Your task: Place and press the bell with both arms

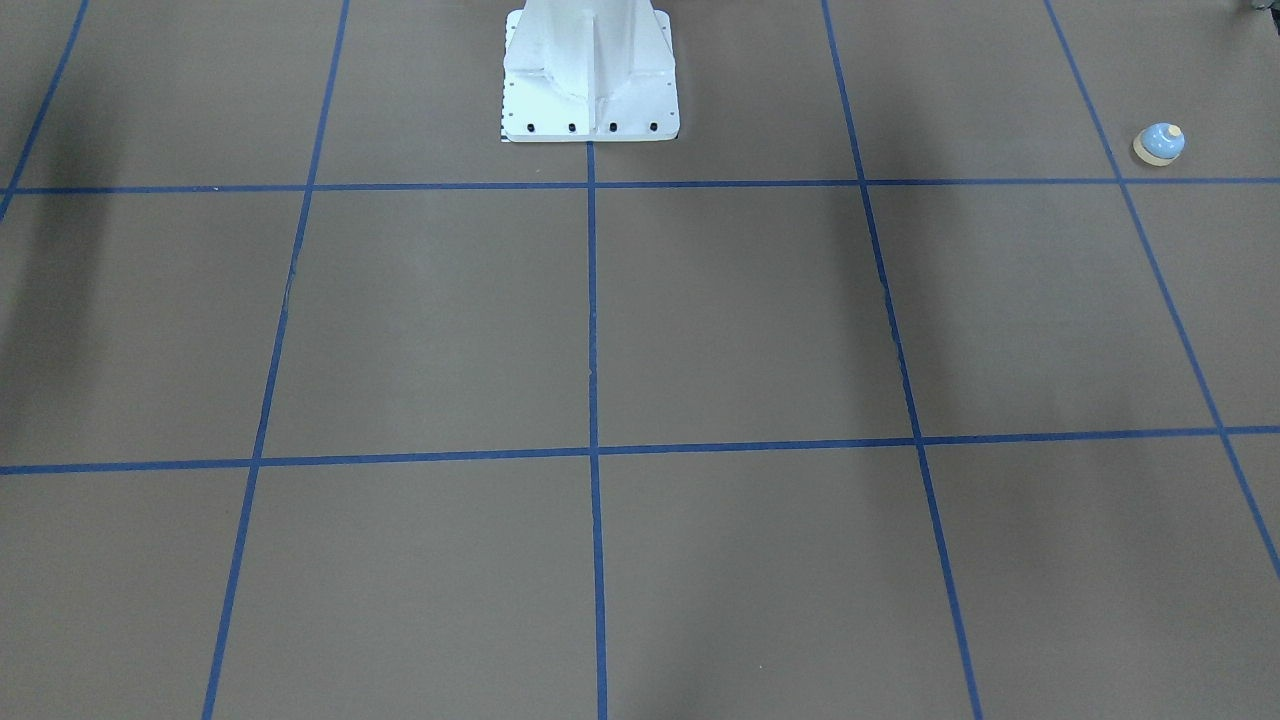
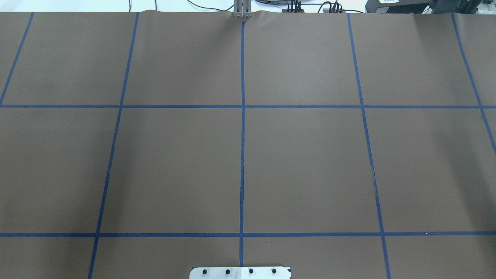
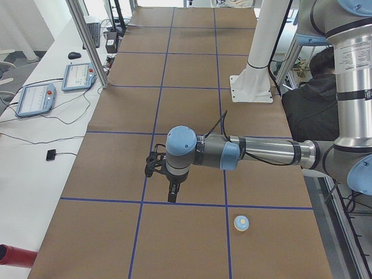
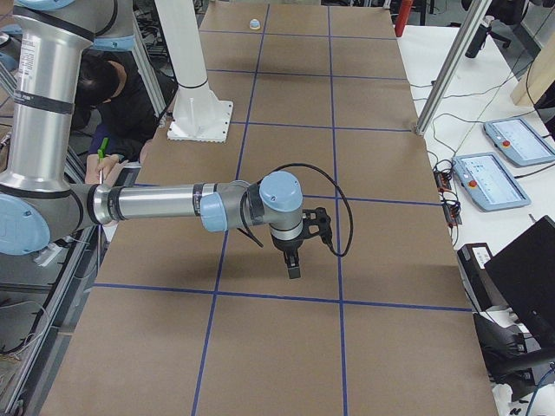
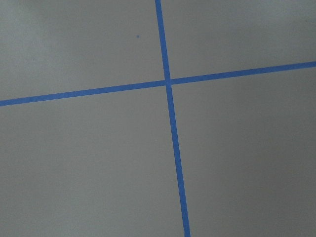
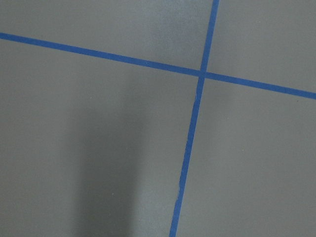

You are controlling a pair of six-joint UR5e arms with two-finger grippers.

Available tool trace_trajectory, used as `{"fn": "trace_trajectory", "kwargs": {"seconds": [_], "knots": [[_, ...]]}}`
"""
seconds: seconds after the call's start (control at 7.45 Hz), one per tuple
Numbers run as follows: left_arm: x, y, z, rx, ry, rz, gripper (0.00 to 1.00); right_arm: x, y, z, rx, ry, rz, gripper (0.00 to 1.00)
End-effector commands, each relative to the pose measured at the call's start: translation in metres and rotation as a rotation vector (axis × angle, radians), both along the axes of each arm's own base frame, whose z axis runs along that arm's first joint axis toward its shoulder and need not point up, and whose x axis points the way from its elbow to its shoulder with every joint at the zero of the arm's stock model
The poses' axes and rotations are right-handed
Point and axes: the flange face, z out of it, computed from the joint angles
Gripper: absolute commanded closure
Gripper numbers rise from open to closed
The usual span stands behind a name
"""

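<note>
The bell (image 1: 1159, 143) is a small light-blue dome with a cream button and base. It stands upright on the brown paper at the table's end on the robot's left, and also shows in the exterior left view (image 3: 241, 222) and far off in the exterior right view (image 4: 254, 23). My left gripper (image 3: 172, 195) points down above a blue tape line, apart from the bell. My right gripper (image 4: 293, 269) points down above the table's other end. Both show only in side views, so I cannot tell whether they are open or shut. Both wrist views show only paper and tape.
The white pedestal (image 1: 590, 75) stands at the robot's edge of the table (image 2: 240, 272). A seated person (image 3: 311, 99) is behind it. Teach pendants (image 3: 35, 99) (image 4: 490, 178) lie on side benches. Metal posts (image 3: 87, 40) (image 4: 451, 65) stand at the far edge.
</note>
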Motion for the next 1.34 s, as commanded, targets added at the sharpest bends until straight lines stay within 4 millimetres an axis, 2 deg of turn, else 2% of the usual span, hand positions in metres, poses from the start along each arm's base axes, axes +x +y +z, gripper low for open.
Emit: {"fn": "trace_trajectory", "kwargs": {"seconds": [0.0, 0.13, 0.27, 0.4, 0.54, 0.67, 0.81, 0.94, 1.07, 1.21], "knots": [[0.009, -0.004, 0.002, 0.022, -0.002, 0.025, 0.0, -0.001, -0.003, -0.008, 0.063, -0.007, -0.002, 0.0], [0.023, -0.005, 0.004, 0.014, 0.002, 0.054, 0.0, -0.001, -0.002, -0.012, 0.108, -0.015, -0.004, 0.0], [0.033, 0.002, 0.013, -0.008, 0.0, 0.077, 0.0, -0.003, -0.004, -0.012, 0.108, -0.015, -0.006, 0.0], [0.055, 0.007, 0.022, -0.029, 0.001, 0.131, 0.0, -0.007, -0.006, -0.014, 0.108, -0.029, -0.017, 0.0], [0.064, 0.006, 0.031, -0.048, -0.004, 0.152, 0.0, -0.011, -0.005, -0.016, 0.109, -0.056, -0.028, 0.0], [0.078, 0.01, 0.057, -0.093, -0.011, 0.192, 0.0, -0.012, -0.005, -0.018, 0.111, -0.069, -0.032, 0.0], [0.1, 0.018, 0.076, -0.133, -0.021, 0.249, 0.0, -0.011, -0.002, -0.014, 0.109, -0.064, -0.033, 0.0], [0.119, 0.03, 0.103, -0.18, -0.032, 0.304, 0.0, -0.011, -0.002, -0.013, 0.108, -0.058, -0.032, 0.0], [0.131, 0.05, 0.127, -0.203, -0.04, 0.35, 0.0, -0.011, -0.002, -0.014, 0.107, -0.061, -0.032, 0.0], [0.134, 0.076, 0.153, -0.224, -0.047, 0.384, 0.0, -0.011, -0.002, -0.014, 0.107, -0.063, -0.033, 0.0]]}}
